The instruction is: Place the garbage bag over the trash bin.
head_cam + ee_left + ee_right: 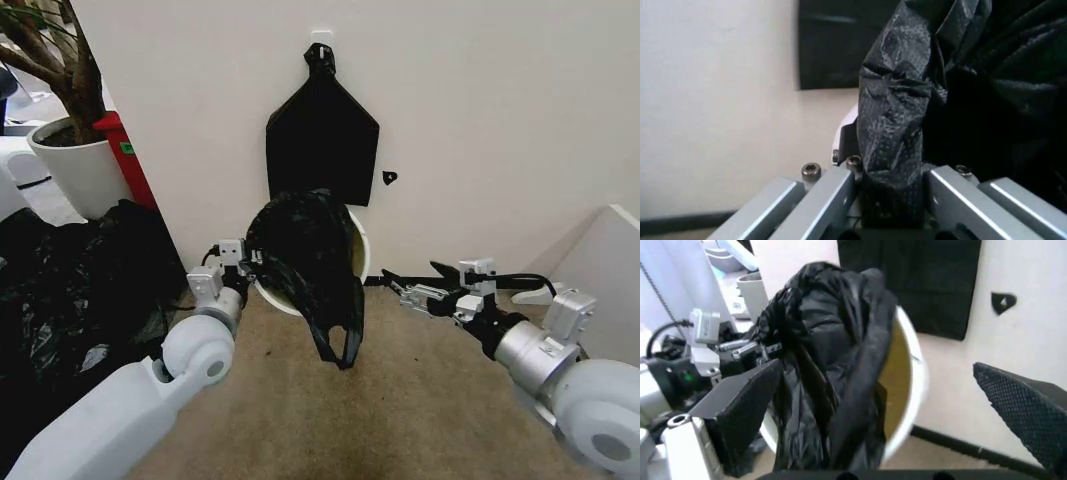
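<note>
Draping over a tipped bin: garbage bag (305, 265) hangs across the mouth of the trash bin (357, 245), which is held tilted off the floor by the left gripper, opening turned toward the robot. Bag bunched over the upper rim, tail hanging in the air above the carpet (400, 400) just in front. Left gripper (243, 262) at the bin's left edge, clamped on a fold of the bag (left wrist view: black film pinched between the metal fingers (833, 195)). Right gripper (408, 290) off to the bin's right, apart from it, jaws spread wide, nothing held; right wrist view looks straight at the bag and the white rim (910, 390). Flat black bag (322, 135) hung on the wall above, not involved. Handling, as a judgement: film thin, light, limp, slick; likely to slide off a rolled rim and to tear if dragged. Best hold probably at the bag's open hem, one fold each side, stretched over the rim.
</note>
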